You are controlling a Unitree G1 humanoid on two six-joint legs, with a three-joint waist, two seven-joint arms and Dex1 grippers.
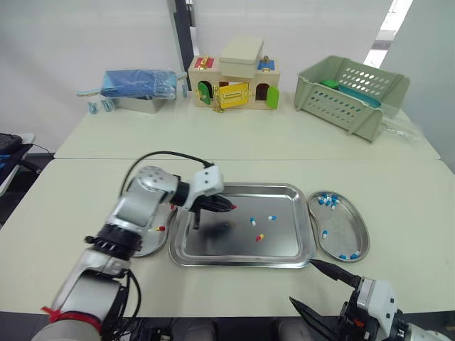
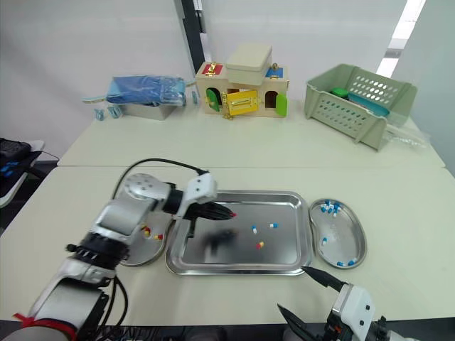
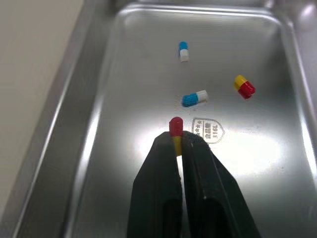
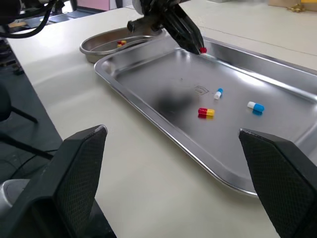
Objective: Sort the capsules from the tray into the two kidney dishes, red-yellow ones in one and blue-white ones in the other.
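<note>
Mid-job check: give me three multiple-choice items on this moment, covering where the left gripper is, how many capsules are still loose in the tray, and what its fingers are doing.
1. The left gripper is
A. over the tray
B. over the right kidney dish
C. over the left kidney dish

2. How many loose capsules lie in the tray?
A. one
B. three
C. six

3. The left gripper is
A. open and empty
B. shut on a red-yellow capsule
C. shut on a blue-white capsule

Key:
1 A: the tray's floor lies under its fingers.
2 B: two blue-white and one red-yellow lie on the tray's floor.
3 B: the capsule's red end sticks out between the closed fingertips.
</note>
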